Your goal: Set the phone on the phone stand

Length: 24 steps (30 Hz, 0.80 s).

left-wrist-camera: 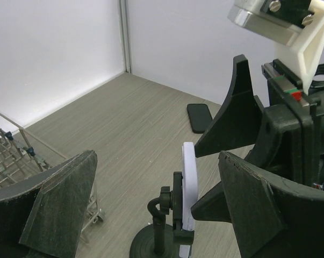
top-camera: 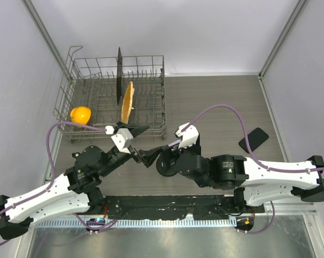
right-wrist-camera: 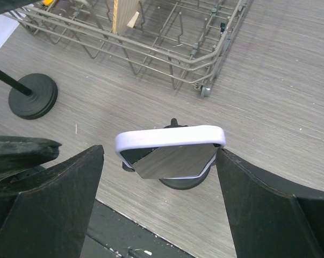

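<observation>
A flat black object lies on the table [top-camera: 215, 91] at the far R side, just beside the R arm's purple cable [top-camera: 226, 109]. Nothing is touching it. From the L wrist cam you see it well apart from the stand [left-wrist-camera: 188, 185], w/ bare tabletop between. The phone is on the stand.

Stand sits mid-table toward the front, right where your two claws meet. In the top view it's mostly hidden under them. It has a round black base, a short post w/ a knob joint and a black cradle, w/ the white-rimmed phone in it.

R claw [right-wrist-camera: 160, 149]: jaws spread wide, one finger on each side of the cradle. One finger looks to be touching the white rim, the other side shows a gap. So no clamp, and it's holding nothing.

L claw [left-wrist-camera: 156, 158]: jaws as wide as they go. The stand is low between them, no contact that you can see.

Dish rack [top-camera: 116, 97] is back L, w/ a black plate [top-camera: 119, 75] and a wooden plate [top-camera: 127, 101] standing on edge, and a yellow thing [top-camera: 81, 114] at its L end.
</observation>
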{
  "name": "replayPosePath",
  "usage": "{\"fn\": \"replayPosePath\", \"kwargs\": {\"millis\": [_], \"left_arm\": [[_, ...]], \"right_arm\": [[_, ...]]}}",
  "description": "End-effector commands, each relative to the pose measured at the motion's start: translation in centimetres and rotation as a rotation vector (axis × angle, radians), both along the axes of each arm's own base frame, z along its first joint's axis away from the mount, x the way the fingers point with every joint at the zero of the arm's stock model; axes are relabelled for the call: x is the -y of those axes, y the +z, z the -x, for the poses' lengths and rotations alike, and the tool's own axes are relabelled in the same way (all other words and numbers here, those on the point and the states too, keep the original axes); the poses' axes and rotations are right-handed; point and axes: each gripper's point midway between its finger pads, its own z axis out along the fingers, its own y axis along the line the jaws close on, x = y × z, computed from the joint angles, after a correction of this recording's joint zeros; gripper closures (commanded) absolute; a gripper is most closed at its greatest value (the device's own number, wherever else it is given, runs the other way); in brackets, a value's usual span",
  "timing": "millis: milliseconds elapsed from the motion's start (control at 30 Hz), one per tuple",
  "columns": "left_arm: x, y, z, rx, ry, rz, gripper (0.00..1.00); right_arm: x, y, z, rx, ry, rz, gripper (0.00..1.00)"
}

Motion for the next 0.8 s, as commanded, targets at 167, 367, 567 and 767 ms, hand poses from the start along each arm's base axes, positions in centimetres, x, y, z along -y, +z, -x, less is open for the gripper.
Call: {"fn": "replayPosePath", "kwargs": {"millis": [167,367,567,767], "left_arm": [[-0.9,3.1,0.5,0.059,0.009,0.064,0.00],[-0.3,2.9,1.2,0.056,-0.036,0.055,0.00],[0.0,2.7,1.2,0.054,-0.044,0.033,0.00],[0.2,2.0,0.7,0.044,-0.022,0.013,0.00]], "right_arm": [[-0.3,0.3,-1.4,0.076,-0.070,0.009,0.06],[-0.1,-0.2,-0.9,0.051,-0.036,-0.009,0.06],[0.8,-0.3,-0.3,0.019,-0.011,-0.023,0.06],[1.5,0.3,-0.4,0.032,-0.014,-0.026,0.06]]}}
